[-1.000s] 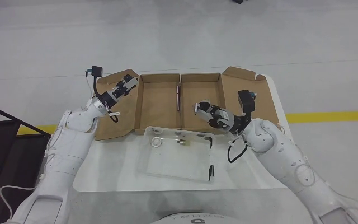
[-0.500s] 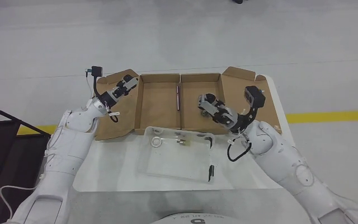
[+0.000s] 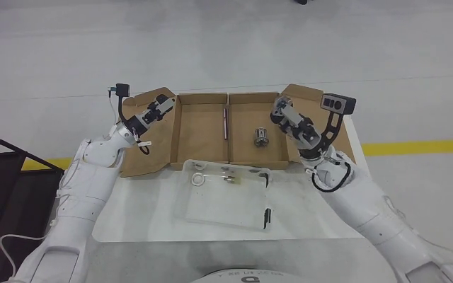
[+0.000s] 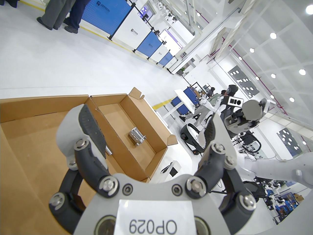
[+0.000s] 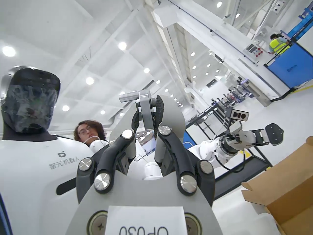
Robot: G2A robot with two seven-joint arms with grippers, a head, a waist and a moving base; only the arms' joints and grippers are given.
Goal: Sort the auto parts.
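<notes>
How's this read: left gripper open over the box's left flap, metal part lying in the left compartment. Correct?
No. The metal part lies in the box's right compartment, not the left, as the top view shows. The left gripper is open over the left flap, as stated.

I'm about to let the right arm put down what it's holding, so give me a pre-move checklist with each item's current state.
1. Grip: ok. The right gripper is shut on the held part.
2. Aim: not ok. The right gripper points upward, away from the cardboard box.
3. Room in the right compartment: ok. One loose part lies there with bare floor around it.
4. Left gripper out of the way: ok. It is open, over the left flap.
5. Held part matches loose part: cannot tell.
</notes>
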